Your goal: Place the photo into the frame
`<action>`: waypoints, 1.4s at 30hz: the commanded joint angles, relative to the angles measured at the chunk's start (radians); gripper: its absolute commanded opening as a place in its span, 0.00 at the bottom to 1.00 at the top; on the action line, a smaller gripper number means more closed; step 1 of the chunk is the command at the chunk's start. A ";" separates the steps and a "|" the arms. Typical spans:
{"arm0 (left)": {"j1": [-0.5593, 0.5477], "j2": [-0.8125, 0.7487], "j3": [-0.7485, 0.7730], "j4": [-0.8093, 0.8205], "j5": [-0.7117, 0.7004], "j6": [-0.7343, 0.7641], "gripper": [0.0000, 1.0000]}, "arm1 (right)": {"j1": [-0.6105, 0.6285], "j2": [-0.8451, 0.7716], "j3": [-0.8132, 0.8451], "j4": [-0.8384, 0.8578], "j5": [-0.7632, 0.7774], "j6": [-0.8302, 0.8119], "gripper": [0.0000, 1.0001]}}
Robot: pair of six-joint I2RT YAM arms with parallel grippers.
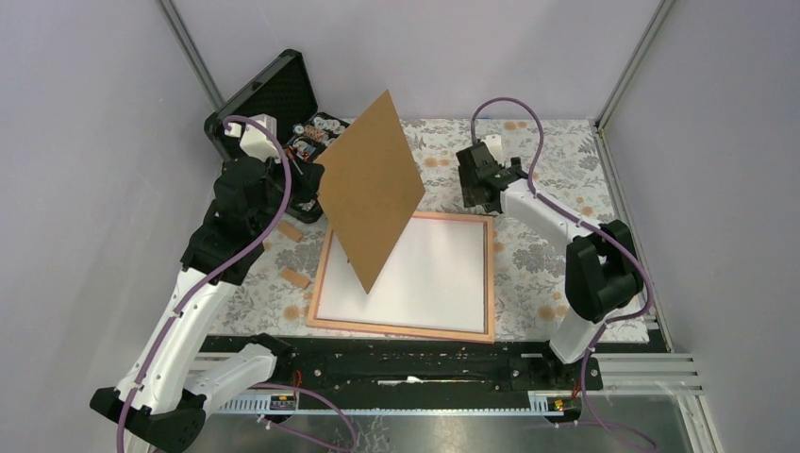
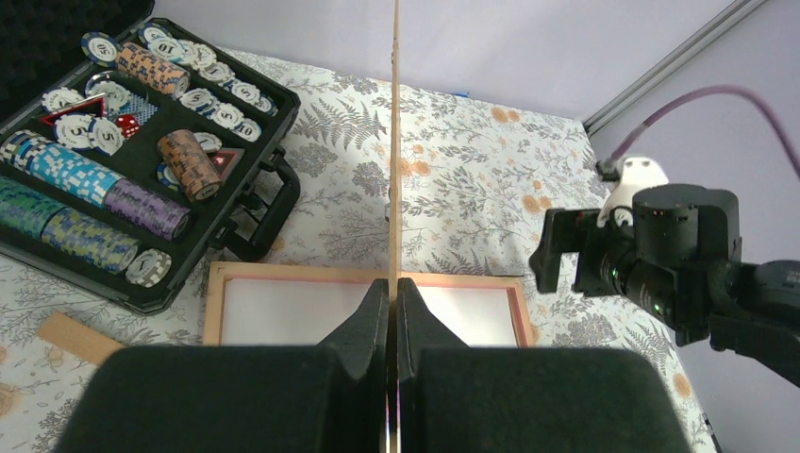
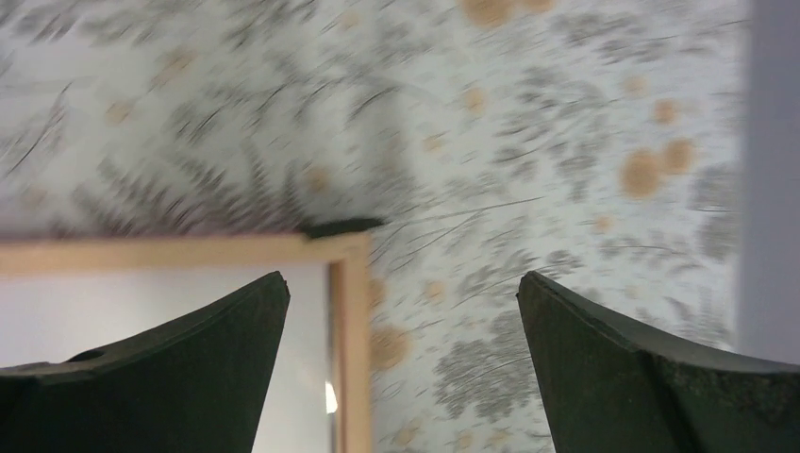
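The frame (image 1: 401, 330) lies flat on the floral cloth, its thin pinkish-orange border around a white sheet, the photo (image 1: 434, 274) with its plain back up. My left gripper (image 1: 311, 179) is shut on the edge of a brown backing board (image 1: 370, 189), which hangs tilted above the frame's left half. In the left wrist view the fingers (image 2: 392, 283) pinch the board (image 2: 394, 142) edge-on over the frame (image 2: 222, 302). My right gripper (image 1: 481, 198) hovers open over the frame's far right corner (image 3: 349, 250), nothing between its fingers (image 3: 401, 288).
An open black case (image 1: 274, 94) of poker chips (image 2: 141, 142) sits at the far left. Two small wooden blocks (image 1: 290, 230) (image 1: 295, 277) lie left of the frame. Grey walls and metal posts (image 1: 623, 85) enclose the table.
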 commanded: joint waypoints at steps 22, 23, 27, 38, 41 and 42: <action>0.001 -0.007 -0.009 0.076 0.043 -0.021 0.00 | -0.068 0.186 0.030 0.033 -0.190 0.002 1.00; 0.001 -0.005 -0.008 0.076 0.044 -0.019 0.00 | -0.070 0.189 0.030 0.033 -0.190 0.002 1.00; 0.001 -0.004 -0.006 0.075 0.039 -0.016 0.00 | -0.080 0.202 0.030 0.033 -0.182 0.003 1.00; 0.001 0.002 -0.016 0.075 0.045 -0.023 0.00 | -0.198 0.244 0.096 -0.028 0.033 0.116 1.00; 0.001 0.002 -0.016 0.075 0.047 -0.029 0.00 | -0.221 0.160 0.096 -0.028 -0.097 0.118 1.00; 0.001 0.004 -0.016 0.075 0.045 -0.031 0.00 | -0.211 0.111 0.075 0.004 -0.171 0.089 1.00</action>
